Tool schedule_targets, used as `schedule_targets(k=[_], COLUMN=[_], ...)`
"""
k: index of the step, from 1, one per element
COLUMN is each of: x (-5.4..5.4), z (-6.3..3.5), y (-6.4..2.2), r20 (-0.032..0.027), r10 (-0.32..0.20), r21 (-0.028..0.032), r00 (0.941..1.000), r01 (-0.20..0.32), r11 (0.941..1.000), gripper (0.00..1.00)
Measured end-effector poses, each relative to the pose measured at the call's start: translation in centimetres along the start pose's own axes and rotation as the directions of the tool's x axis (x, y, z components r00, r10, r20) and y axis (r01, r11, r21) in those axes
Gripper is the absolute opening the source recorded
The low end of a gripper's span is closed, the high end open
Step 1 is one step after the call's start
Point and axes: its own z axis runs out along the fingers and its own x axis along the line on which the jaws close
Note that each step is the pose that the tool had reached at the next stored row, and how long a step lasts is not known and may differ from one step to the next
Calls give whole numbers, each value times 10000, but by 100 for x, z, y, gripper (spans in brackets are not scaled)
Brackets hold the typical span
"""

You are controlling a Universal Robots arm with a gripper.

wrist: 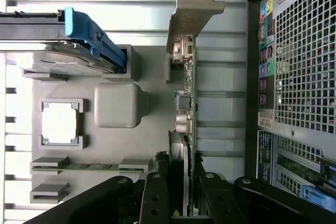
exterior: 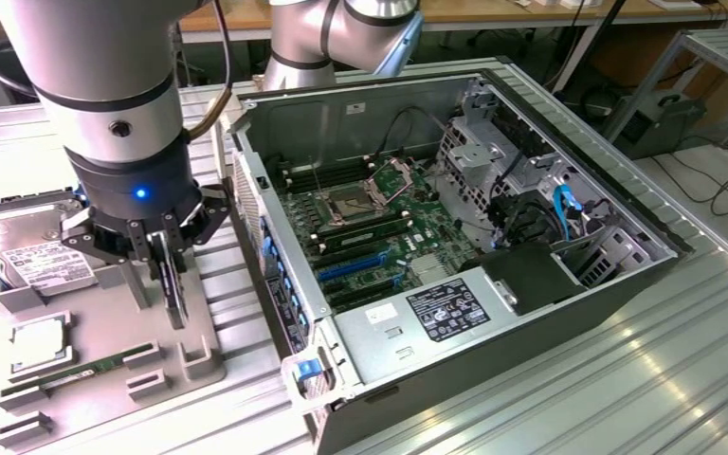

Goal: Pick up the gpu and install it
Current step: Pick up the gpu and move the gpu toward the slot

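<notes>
Pincer [exterior: 166,248] pinching the gpu [exterior: 175,294], card upright on edge over the grey parts holder [exterior: 200,355] on the worktop [exterior: 667,360], on the exterior view's left of the open PC case [exterior: 377,104].

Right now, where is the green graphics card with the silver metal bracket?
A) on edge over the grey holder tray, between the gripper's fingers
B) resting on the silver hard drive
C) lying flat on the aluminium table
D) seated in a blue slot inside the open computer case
A: the green graphics card stands on edge over the grey holder tray, with the gripper closed on its two faces.
</notes>
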Motion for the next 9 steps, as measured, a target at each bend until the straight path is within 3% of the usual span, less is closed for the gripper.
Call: schedule_targets(k=[9], x=[1], z=[-46], y=[2], r20=[1], r10=[-1], r21=[-26], r00=[10000], r01=[1], r11=[10000], gripper=[27])
